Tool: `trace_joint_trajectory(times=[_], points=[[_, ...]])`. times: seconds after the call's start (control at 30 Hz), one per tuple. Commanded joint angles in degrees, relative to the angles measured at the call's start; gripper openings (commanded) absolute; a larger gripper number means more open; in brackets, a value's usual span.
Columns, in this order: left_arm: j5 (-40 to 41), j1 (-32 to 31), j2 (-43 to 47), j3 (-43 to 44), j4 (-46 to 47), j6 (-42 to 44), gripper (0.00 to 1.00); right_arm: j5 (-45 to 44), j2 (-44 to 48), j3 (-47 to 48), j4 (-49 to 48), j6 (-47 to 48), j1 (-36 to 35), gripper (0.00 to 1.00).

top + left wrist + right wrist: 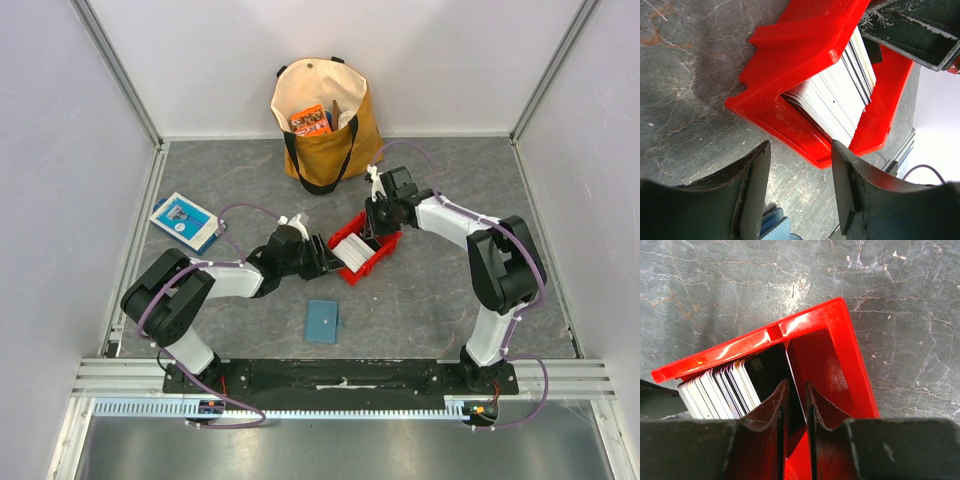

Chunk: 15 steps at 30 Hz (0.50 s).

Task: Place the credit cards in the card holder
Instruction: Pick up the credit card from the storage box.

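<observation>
Left jaws gape empty beside the red plastic bin (795, 35) of thin white cards (832, 102); right jaws sit almost closed inside it, grip unclear.

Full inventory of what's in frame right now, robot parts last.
tote bag: 1, tan with black handles, back centre
packet: 1, orange, inside the tote bag
box: 1, blue and white, flat, left side
bin: 1, red, centre, between the grippers
cards: one stack, too many to count, mostly white, some dark, on edge in the bin
wallet: 1, teal, front centre, apart from the bin
table: 1, mottled grey
left gripper: 1, black, open, at the bin's left end
right gripper: 1, black, jaws nearly together, inside the bin beside the cards; grip unclear
</observation>
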State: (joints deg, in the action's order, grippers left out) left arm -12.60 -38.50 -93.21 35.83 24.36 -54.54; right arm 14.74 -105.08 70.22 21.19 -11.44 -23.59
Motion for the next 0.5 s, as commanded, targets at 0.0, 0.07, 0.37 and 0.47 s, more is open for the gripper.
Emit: trace_joint_trajectory(times=[0.0, 0.07, 0.37, 0.47], points=[[-0.8, -0.3, 0.4, 1.6, 1.0, 1.4, 0.57, -5.2, -0.7, 2.2, 1.5, 2.1, -1.5, 0.25], [-1.0, -0.3, 0.8, 1.5, 0.7, 1.8, 0.57, -5.3, -0.5, 2.2, 2.0, 2.7, -1.8, 0.24], [1.9, -0.3, 5.7, 1.3, -5.8, 6.7, 0.60, -4.8, -0.7, 4.2, 4.6, 4.5, -2.2, 0.07], [3.5, -0.3, 8.2, 0.8, -8.8, 8.6, 0.64, -6.4, -0.2, 5.9, 5.2, 5.1, -2.5, 0.00]])
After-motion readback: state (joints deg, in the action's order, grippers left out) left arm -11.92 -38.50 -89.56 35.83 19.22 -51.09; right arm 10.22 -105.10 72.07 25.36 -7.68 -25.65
